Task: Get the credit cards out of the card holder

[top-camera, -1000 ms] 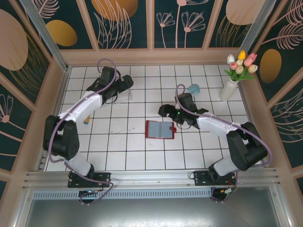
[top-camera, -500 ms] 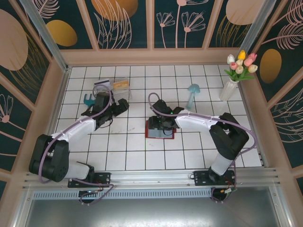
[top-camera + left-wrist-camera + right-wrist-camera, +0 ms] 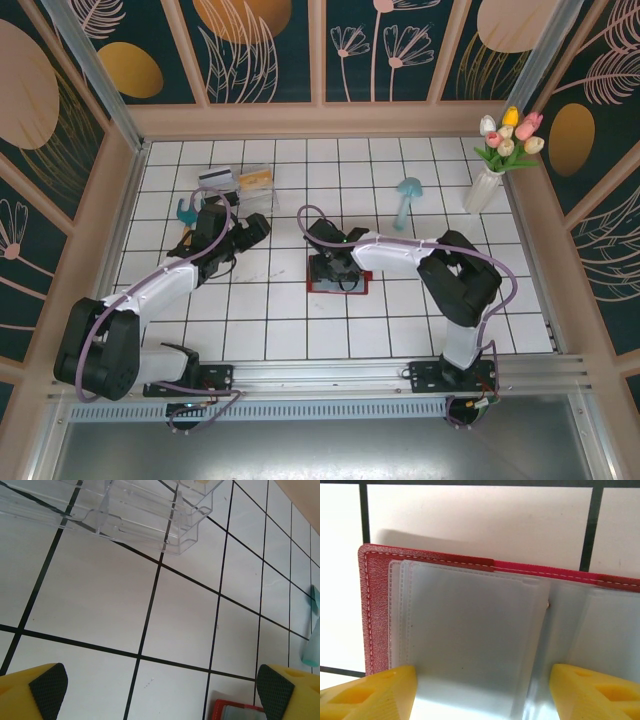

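The card holder (image 3: 356,286) lies open near the middle of the white tiled table (image 3: 300,330), red cover down and pale pockets up.

At my far left, a small teal object (image 3: 186,210) sits on the tiles. Just beside it is a clear plastic box (image 3: 238,195). It holds a grey-blue credit card (image 3: 216,178) and a yellowish-tan credit card (image 3: 256,178) side by side.

My left gripper (image 3: 256,231) hangs over bare tile just in front of that box, with its fingers spread wide and nothing between them. Its wrist camera shows both black pads (image 3: 47,687) far apart.

My right gripper (image 3: 333,268) is over the left half of the holder. My right wrist camera shows my yellow fingers (image 3: 370,692) standing apart. One is at the stitched red edge and the other at the fold, with a translucent pocket between them. I cannot tell whether they touch it, or whether a card is inside.

Farther right lies a teal toy shovel (image 3: 406,193). At the far right is a white vase (image 3: 483,192) of tulips (image 3: 510,135).
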